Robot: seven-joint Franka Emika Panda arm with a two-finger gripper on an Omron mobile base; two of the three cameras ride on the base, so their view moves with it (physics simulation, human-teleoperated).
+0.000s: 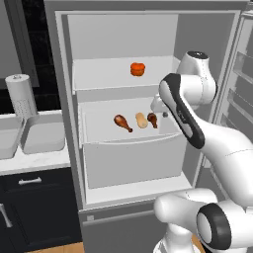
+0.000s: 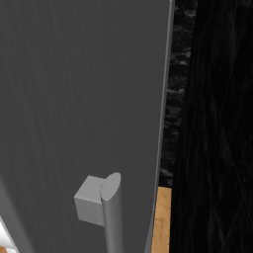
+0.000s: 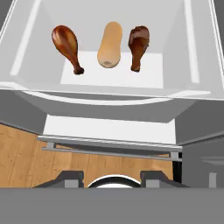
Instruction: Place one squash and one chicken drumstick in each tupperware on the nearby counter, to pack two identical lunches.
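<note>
Item, fridge: your left base view has it standing open, white inside, with an upper shelf and below it a pulled-out drawer.

Item, fridge door: your right base view gives a flat grey panel close to the lens, with a grey bar handle low on it and a strip of wooden floor beside it.

Item, desk: at the left of your left base view, white top over dark navy cabinets; two pale grey tupperware tubs sit side by side on it, with a white cylinder standing behind them.

Item, arm: it rises from the lower right of your left base view, bends at the elbow and reaches toward the drawer's right side.

Item, claw: the hand view looks down into the drawer from above its front edge. Fingers wide apart, holding nothing.

Item, tan squash: lying in the drawer, between the two drumsticks.

Item, left drumstick and right drumstick: both in the drawer, bone ends toward the claw.

Item, orange-red squash: on the upper shelf, alone.
</note>
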